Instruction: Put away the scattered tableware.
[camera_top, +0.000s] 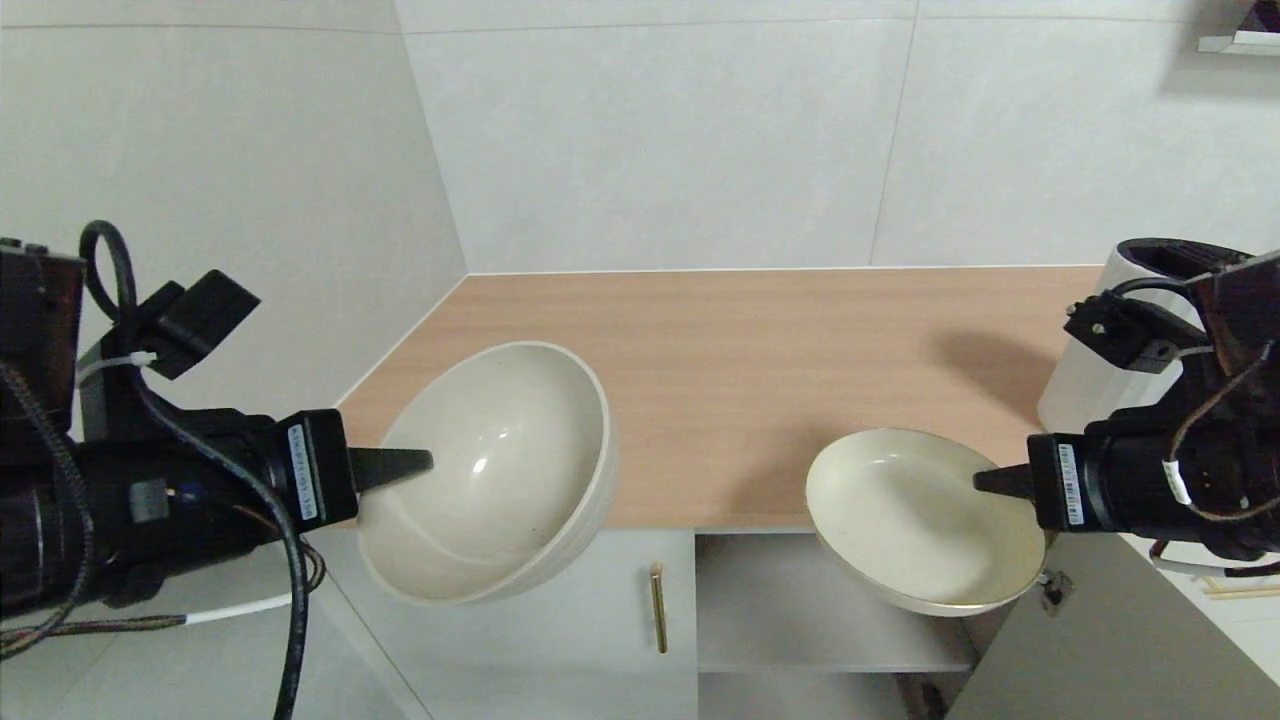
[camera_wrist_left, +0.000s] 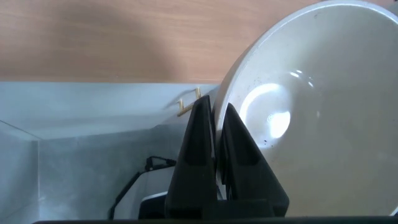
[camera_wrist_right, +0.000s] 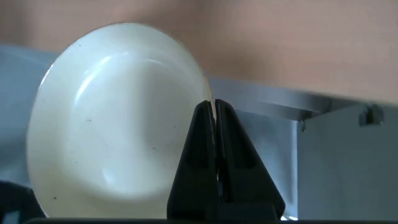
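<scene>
Left gripper (camera_top: 425, 462): fingers pinched on the near rim of the bowl (camera_top: 500, 470), one inside the wall, one outside. The wrist view (camera_wrist_left: 216, 118) confirms it, with the rim (camera_wrist_left: 323, 118) wedged between the two black fingers.
Left arm: comes in level from the left, fingers pointing toward the centre.
Bowl: off the counter (camera_top: 760, 330) and in the air, tipped steeply with its mouth facing up and toward the camera. It hangs in front of the closed door, just left of the handle (camera_top: 657, 607).
Shelf (camera_top: 800, 600): the open white compartment under the counter edge, between the handle and the swung-out door (camera_top: 1100, 640).
Plate (camera_top: 915, 515): also in the air and tilted, its lower rim hanging just over the opening on its right side.
Right gripper (camera_top: 985, 481): fingers closed on the plate's right rim, seen edge-on from the wrist (camera_wrist_right: 214, 112), the plate (camera_wrist_right: 112, 118) spreading away from them.
Right arm: level, coming in from the right, fingers pointing inward.
Key relation: the shelf sits directly below the plate but well right of the bowl. The right arm looks nearer, so the plate likely goes in first.
</scene>
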